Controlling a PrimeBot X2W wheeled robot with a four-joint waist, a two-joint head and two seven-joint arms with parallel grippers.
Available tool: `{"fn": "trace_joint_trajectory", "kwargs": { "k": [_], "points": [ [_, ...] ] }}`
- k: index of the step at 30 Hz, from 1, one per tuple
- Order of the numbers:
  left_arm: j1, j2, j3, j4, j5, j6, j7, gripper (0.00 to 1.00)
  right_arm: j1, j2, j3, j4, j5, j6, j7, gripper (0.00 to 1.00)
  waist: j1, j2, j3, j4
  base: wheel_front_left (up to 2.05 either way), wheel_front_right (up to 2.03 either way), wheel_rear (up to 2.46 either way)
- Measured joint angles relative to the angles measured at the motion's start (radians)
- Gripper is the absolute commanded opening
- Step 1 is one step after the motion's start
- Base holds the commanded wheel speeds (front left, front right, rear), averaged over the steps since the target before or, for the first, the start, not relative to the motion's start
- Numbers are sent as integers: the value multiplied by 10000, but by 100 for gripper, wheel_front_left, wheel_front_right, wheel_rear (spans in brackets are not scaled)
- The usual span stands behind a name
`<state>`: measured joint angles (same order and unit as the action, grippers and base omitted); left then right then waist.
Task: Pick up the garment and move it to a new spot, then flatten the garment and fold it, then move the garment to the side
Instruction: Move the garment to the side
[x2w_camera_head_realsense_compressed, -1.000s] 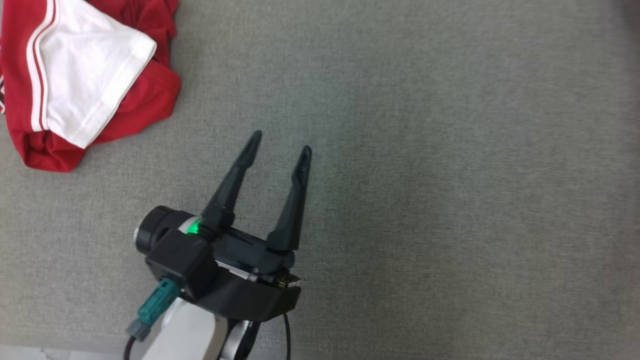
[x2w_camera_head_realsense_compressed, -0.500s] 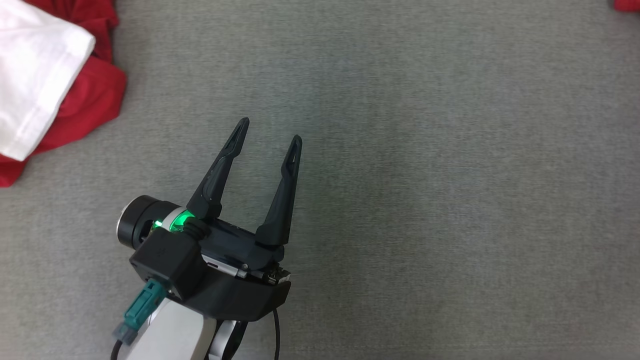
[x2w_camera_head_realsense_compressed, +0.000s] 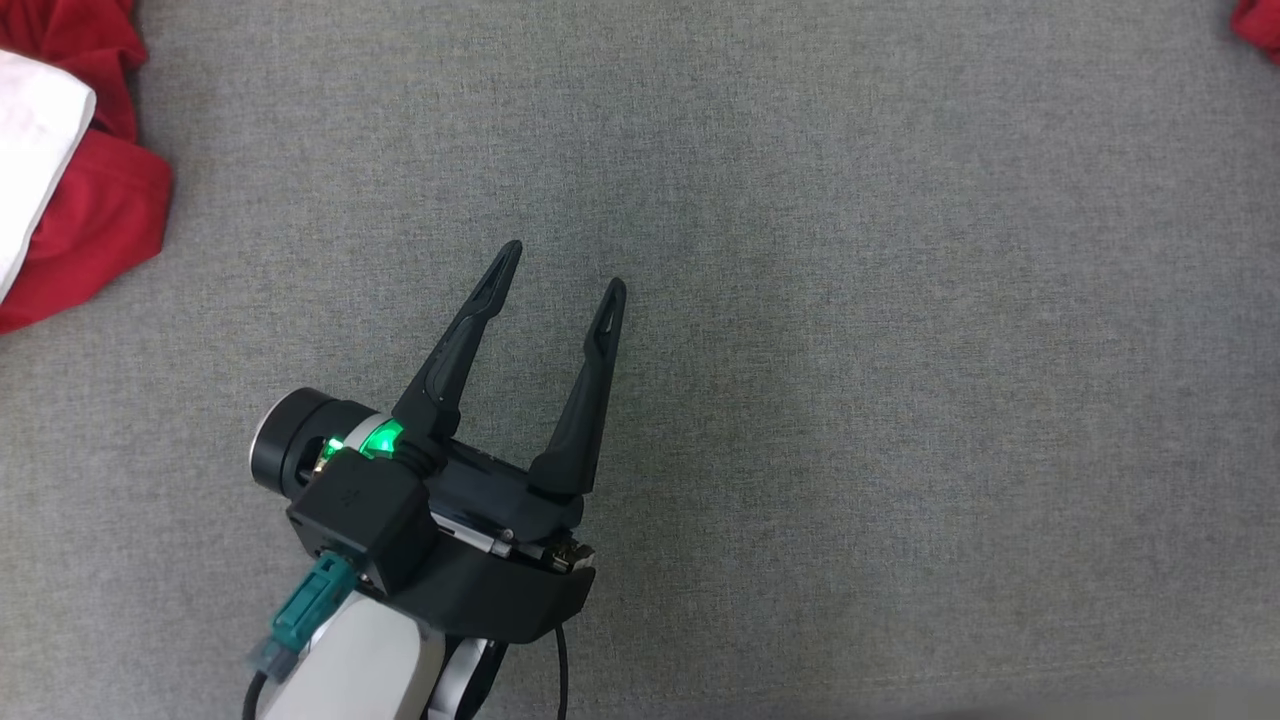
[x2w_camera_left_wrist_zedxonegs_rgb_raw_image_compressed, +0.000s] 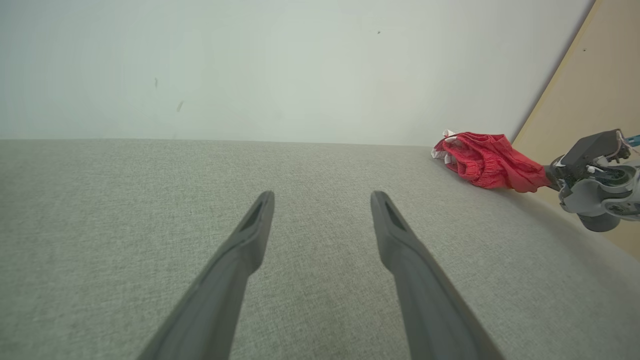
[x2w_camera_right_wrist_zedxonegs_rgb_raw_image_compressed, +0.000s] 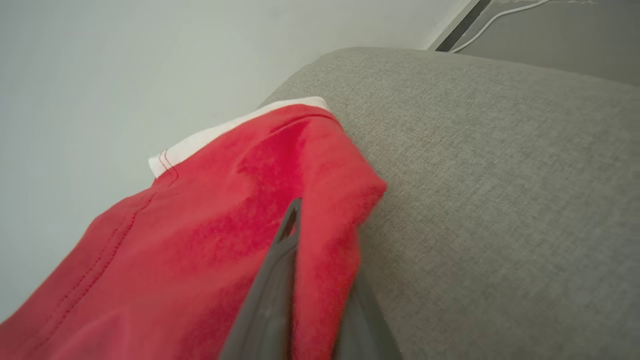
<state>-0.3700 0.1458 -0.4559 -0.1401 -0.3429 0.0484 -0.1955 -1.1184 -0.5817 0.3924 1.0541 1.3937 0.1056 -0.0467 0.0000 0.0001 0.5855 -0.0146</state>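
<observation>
The garment (x2w_camera_right_wrist_zedxonegs_rgb_raw_image_compressed: 225, 225) is red cloth with a white stitched hem, and it lies bunched at the far end of the grey cushion (x2w_camera_right_wrist_zedxonegs_rgb_raw_image_compressed: 500, 200). My right gripper (x2w_camera_right_wrist_zedxonegs_rgb_raw_image_compressed: 320, 225) is shut on it, with a fold of red cloth pinched between the two fingers. In the left wrist view the same garment (x2w_camera_left_wrist_zedxonegs_rgb_raw_image_compressed: 485, 160) sits far right with the right gripper (x2w_camera_left_wrist_zedxonegs_rgb_raw_image_compressed: 547, 180) reaching into it. A corner of the garment (x2w_camera_head_realsense_compressed: 1262, 25) shows at the head view's top right. My left gripper (x2w_camera_head_realsense_compressed: 563, 270) hovers open and empty over bare cushion (x2w_camera_head_realsense_compressed: 850, 400).
A second red and white cloth pile (x2w_camera_head_realsense_compressed: 90, 220) lies at the left edge of the head view. A pale wall (x2w_camera_left_wrist_zedxonegs_rgb_raw_image_compressed: 300, 65) rises behind the cushion. A tan panel (x2w_camera_left_wrist_zedxonegs_rgb_raw_image_compressed: 590, 85) stands to the right, past the cushion's edge.
The head camera has swung to the right: the red and white pile has slid off to the left and a red corner has come in at the top right. The left gripper stays open.
</observation>
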Motion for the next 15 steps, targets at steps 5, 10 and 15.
{"fn": "trace_joint_trajectory", "kwargs": {
  "k": [5,10,15],
  "points": [
    [-143,-59,-48,128,0,0,2,100,70,169,153,267,-169,2,-230,100,0,0,-108,-18,0,0,0],
    [-143,-79,-54,334,-2,-2,2,100,199,132,543,493,-690,13,-506,100,0,-1,-313,-58,0,0,0],
    [-136,-92,-54,422,-13,-6,0,100,507,134,769,748,-909,61,-617,100,0,-1,-575,-146,0,0,0]
  ]
}}
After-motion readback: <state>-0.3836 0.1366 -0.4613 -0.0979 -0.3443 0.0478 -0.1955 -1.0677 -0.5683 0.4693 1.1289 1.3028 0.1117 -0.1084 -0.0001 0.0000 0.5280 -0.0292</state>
